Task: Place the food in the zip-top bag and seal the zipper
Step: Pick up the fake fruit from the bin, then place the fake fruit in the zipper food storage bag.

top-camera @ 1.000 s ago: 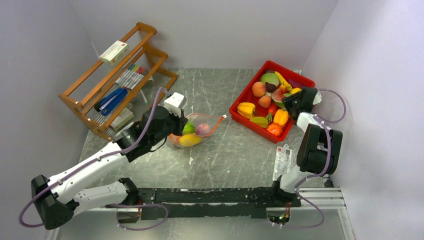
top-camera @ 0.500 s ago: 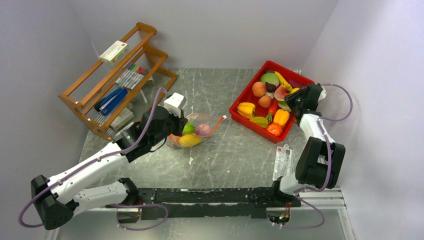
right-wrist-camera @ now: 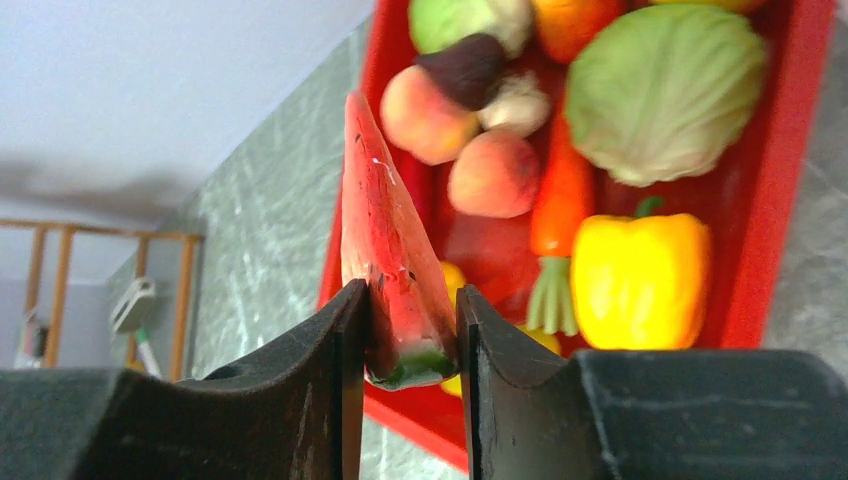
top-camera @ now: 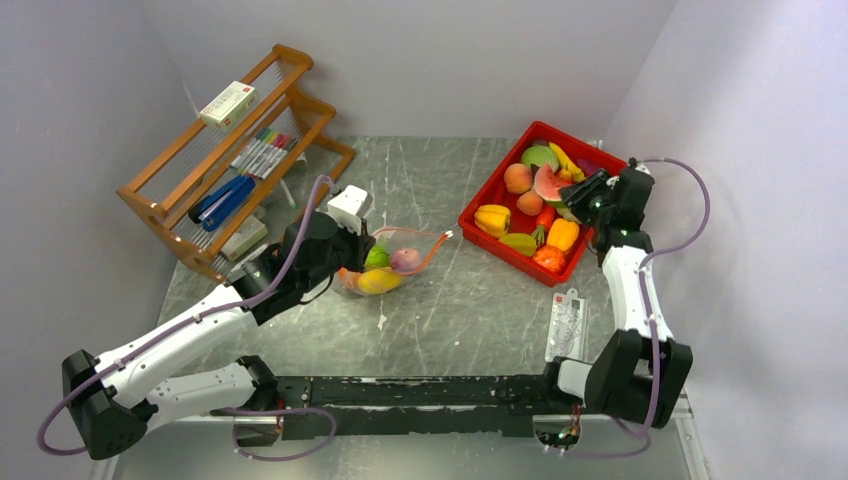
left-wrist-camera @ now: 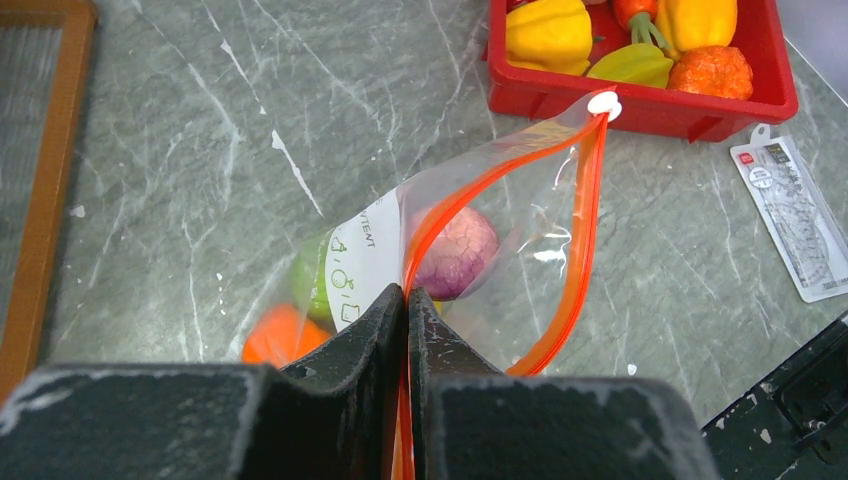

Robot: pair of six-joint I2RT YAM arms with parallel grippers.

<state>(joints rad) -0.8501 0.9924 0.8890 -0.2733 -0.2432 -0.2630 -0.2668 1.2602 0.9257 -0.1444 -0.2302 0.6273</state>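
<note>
Bag (top-camera: 392,264) mid-table holds green, purple, orange food (left-wrist-camera: 455,252), mouth gaping toward 3 o'clock; left gripper (left-wrist-camera: 406,293) clenched on its zipper (left-wrist-camera: 581,225); right gripper (right-wrist-camera: 412,295) grasps watermelon slice (right-wrist-camera: 383,235) over the fruit-filled red tray (top-camera: 497,172) at 2 o'clock.

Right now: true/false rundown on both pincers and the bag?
1. The left pincer is shut on the zipper. True.
2. The right pincer is empty. False: it grips a watermelon slice above the red tray.
3. The zip-top bag is empty. False: a purple piece, a green piece and an orange piece are inside.
4. The zipper is unsealed, and the bag's mouth gapes. True.
</note>
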